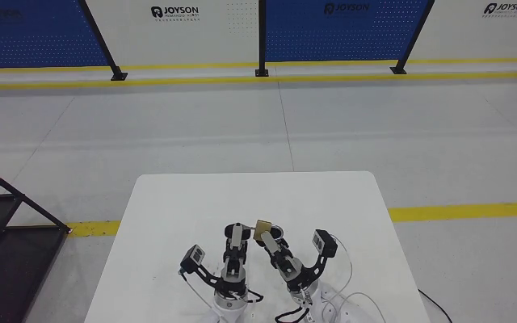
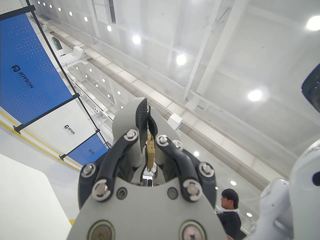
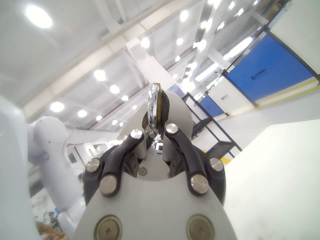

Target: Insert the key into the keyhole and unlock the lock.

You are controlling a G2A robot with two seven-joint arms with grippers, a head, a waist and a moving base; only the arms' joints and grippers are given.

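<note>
Both arms are raised over the near edge of the white table [image 1: 202,210], fingers pointing upward. My left gripper [image 1: 234,233] [image 2: 146,108] is shut on a thin key [image 2: 150,151]. My right gripper [image 1: 273,241] [image 3: 160,96] is shut on the padlock [image 3: 153,108], whose chrome part and brass edge stick up past the fingers. From above, the padlock's brass body [image 1: 261,227] sits between the two grippers, at the tips of the right fingers. Whether the key touches the lock is hidden.
A black metal frame [image 1: 24,218] stands on the floor to the table's left. Blue and white fence panels [image 1: 339,28] close off the far side of the room. A yellow floor line [image 1: 452,212] runs behind the table.
</note>
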